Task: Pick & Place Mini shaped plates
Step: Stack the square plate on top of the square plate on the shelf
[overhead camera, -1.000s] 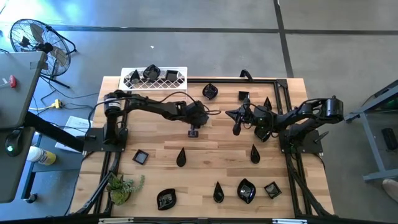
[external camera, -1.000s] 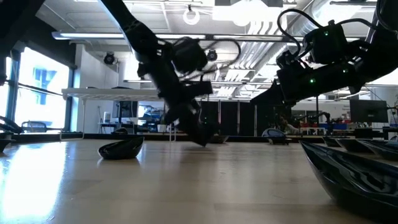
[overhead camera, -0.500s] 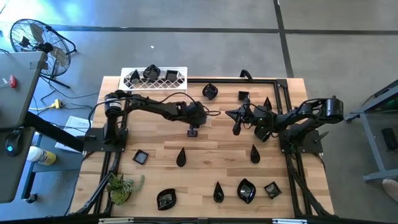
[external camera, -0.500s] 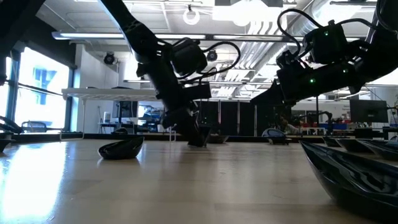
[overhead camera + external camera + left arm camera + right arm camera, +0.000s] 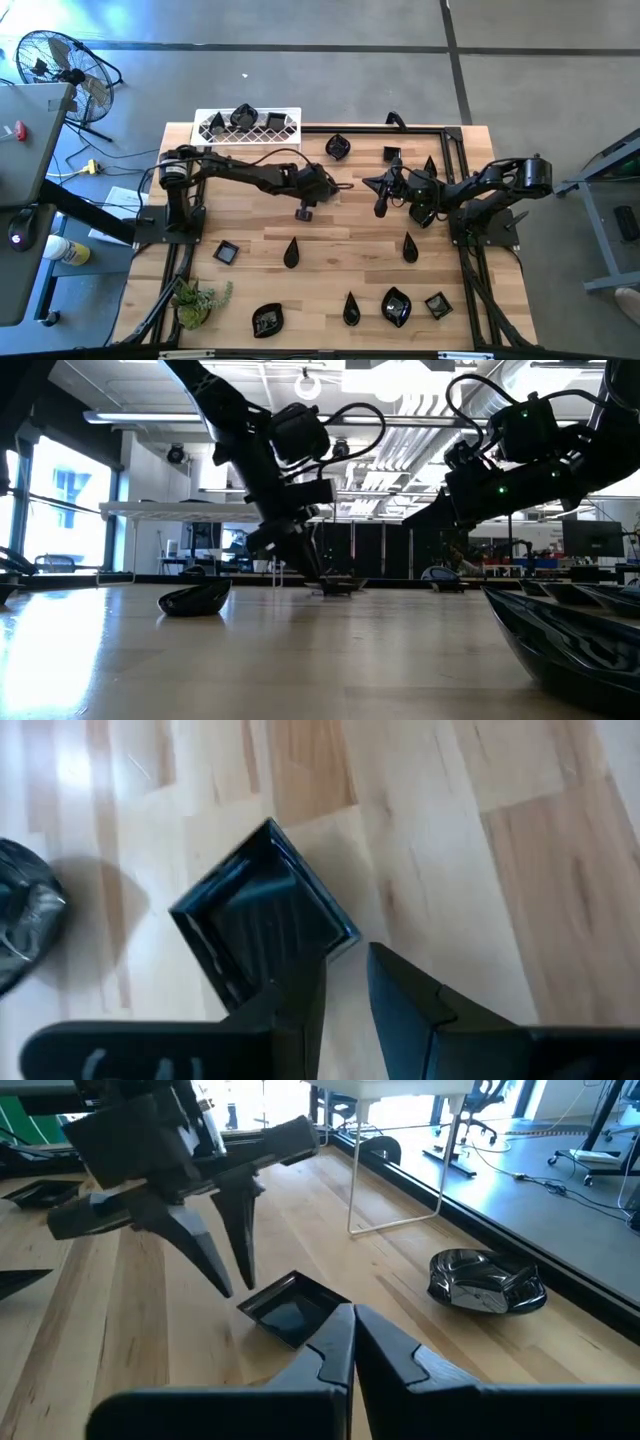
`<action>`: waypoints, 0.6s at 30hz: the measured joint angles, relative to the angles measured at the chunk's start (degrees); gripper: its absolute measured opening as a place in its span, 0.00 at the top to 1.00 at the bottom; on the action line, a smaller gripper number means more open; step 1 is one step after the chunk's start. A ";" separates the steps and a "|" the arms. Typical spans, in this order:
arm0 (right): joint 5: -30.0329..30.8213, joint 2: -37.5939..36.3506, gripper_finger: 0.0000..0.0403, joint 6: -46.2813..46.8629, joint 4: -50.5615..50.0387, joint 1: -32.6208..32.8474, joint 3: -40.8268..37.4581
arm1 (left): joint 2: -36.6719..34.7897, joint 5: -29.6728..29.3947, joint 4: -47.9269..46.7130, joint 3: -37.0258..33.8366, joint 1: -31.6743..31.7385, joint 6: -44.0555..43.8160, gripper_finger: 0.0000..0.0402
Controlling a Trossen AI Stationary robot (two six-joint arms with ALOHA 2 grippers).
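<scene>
A small square black plate (image 5: 262,910) (image 5: 292,1311) lies flat on the table's middle (image 5: 303,212). My left gripper (image 5: 345,975) (image 5: 236,1283) is open, and its fingertips stand just above the plate's corner, pointing down. My right gripper (image 5: 353,1325) (image 5: 380,205) is shut and empty, hovering right of that plate. Several other black plates lie about: a leaf dish (image 5: 338,147), teardrops (image 5: 291,252) (image 5: 409,247), and a square (image 5: 226,252). Three more rest on the white wire rack (image 5: 250,125).
More plates lie along the near edge (image 5: 268,320) (image 5: 396,306) (image 5: 438,304), and one fills the low view's right (image 5: 570,640). A green plant (image 5: 195,300) stands at the near left corner. A leaf dish (image 5: 487,1280) lies by the far edge. Bare wood shows around the table's middle (image 5: 350,230).
The left gripper carried the square plate tilted at its fingertips, lowered it to the table and let go. It then rose and shifted slightly toward the table's left. The plate now lies flat on the wood. The right arm has kept still.
</scene>
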 joint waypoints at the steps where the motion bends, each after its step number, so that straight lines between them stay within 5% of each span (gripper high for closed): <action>1: 0.00 0.00 0.98 -0.02 0.01 0.00 0.00 | 0.00 -0.17 -0.21 0.00 0.00 0.59 0.81; 11: 0.00 0.00 1.00 0.00 0.02 0.00 0.00 | 0.00 -3.13 -1.26 0.00 0.02 5.50 0.61; 18: 0.00 0.00 0.98 0.01 0.08 0.00 0.00 | 0.00 -3.16 -0.35 0.00 0.04 11.65 0.64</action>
